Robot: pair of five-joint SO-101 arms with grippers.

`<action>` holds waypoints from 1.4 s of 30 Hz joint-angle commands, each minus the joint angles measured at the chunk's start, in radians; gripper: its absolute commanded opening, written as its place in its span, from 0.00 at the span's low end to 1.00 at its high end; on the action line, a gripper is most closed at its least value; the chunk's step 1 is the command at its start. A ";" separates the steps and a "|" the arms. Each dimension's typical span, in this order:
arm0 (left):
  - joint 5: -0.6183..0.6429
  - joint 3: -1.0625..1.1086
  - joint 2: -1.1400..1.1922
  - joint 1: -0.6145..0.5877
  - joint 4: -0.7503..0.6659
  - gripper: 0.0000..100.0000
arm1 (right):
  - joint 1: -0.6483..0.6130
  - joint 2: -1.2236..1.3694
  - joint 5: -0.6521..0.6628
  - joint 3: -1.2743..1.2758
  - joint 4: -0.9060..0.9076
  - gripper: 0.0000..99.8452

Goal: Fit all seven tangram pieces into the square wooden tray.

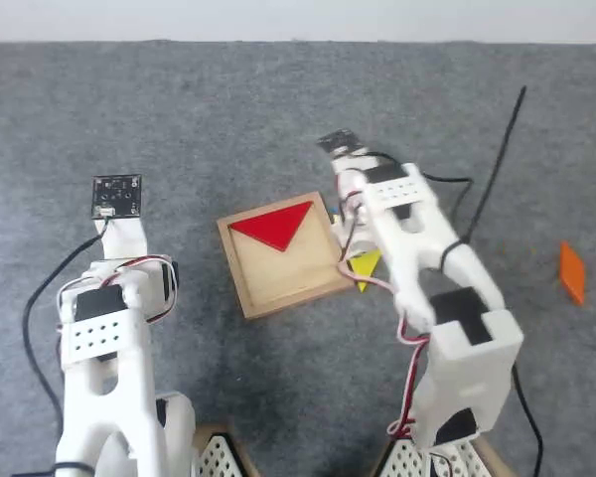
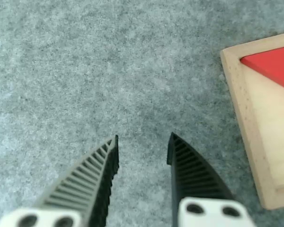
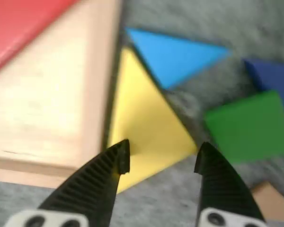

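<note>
Yellow triangle (image 3: 146, 118) lies flat on the grey mat (image 2: 85, 71), one edge against the outer wall of the tray (image 1: 290, 300); the red triangle (image 1: 274, 227) is inside. I judge the piece stiff, thin and light, with smooth faces that may slip, so I would pinch it across two edges near a corner. My right gripper (image 3: 164, 151) is spread astride that corner, holding nothing. The left gripper (image 2: 143, 142) is spread too, over bare mat beside the tray.

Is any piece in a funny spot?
Yes. The orange piece lies alone, far from the wooden tray, while the yellow triangle, blue triangle and green square sit close by it.
</note>
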 commanded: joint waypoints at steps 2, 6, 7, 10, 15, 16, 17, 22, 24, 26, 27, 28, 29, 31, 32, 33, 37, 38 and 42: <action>0.002 -0.007 -0.002 0.006 -0.020 0.17 | 0.148 0.001 -0.008 -0.023 0.039 0.24; 0.002 -0.007 -0.002 0.006 -0.020 0.17 | 0.282 0.001 0.032 -0.023 0.033 0.24; 0.002 -0.007 -0.002 0.006 -0.020 0.17 | 0.305 -0.002 0.040 -0.023 0.033 0.24; 0.002 -0.007 -0.002 0.008 -0.020 0.17 | 0.314 -0.013 0.043 -0.028 0.035 0.24; 0.002 -0.007 -0.002 0.008 -0.020 0.17 | 0.150 -0.136 -0.028 -0.023 0.031 0.24; 0.002 -0.005 -0.002 0.008 -0.020 0.17 | 0.110 -0.165 -0.040 -0.023 0.030 0.24; 0.002 -0.005 -0.002 0.008 -0.020 0.17 | 0.071 -0.189 -0.049 -0.023 0.025 0.24; 0.002 -0.005 -0.002 0.008 -0.020 0.17 | -0.031 -0.220 -0.057 0.068 -0.088 0.24; 0.002 -0.005 -0.002 0.008 -0.020 0.17 | -0.031 -0.205 -0.051 0.118 -0.140 0.24; 0.002 -0.005 -0.002 0.008 -0.020 0.17 | -0.028 -0.186 -0.049 0.146 -0.166 0.24; 0.002 -0.005 -0.002 0.008 -0.020 0.17 | -0.030 -0.177 -0.038 0.152 -0.168 0.24; 0.002 -0.005 -0.002 0.008 -0.020 0.17 | -0.035 -0.166 -0.026 0.153 -0.166 0.24; 0.002 -0.005 -0.002 0.008 -0.020 0.17 | -0.041 -0.157 -0.023 0.157 -0.166 0.24; 0.002 -0.005 -0.002 0.008 -0.020 0.17 | -0.064 -0.150 -0.025 0.166 -0.168 0.24; 0.002 -0.005 -0.002 0.008 -0.020 0.17 | -0.076 -0.151 -0.025 0.169 -0.168 0.24; 0.002 -0.005 -0.002 0.008 -0.020 0.17 | -0.087 -0.154 -0.025 0.170 -0.168 0.24; 0.002 -0.005 -0.002 0.008 -0.020 0.17 | -0.128 -0.150 -0.025 0.187 -0.171 0.24; 0.002 -0.005 -0.002 0.008 -0.020 0.17 | -0.139 -0.148 -0.025 0.193 -0.173 0.24; 0.002 -0.005 -0.002 0.008 -0.020 0.17 | -0.148 -0.148 -0.025 0.210 -0.165 0.24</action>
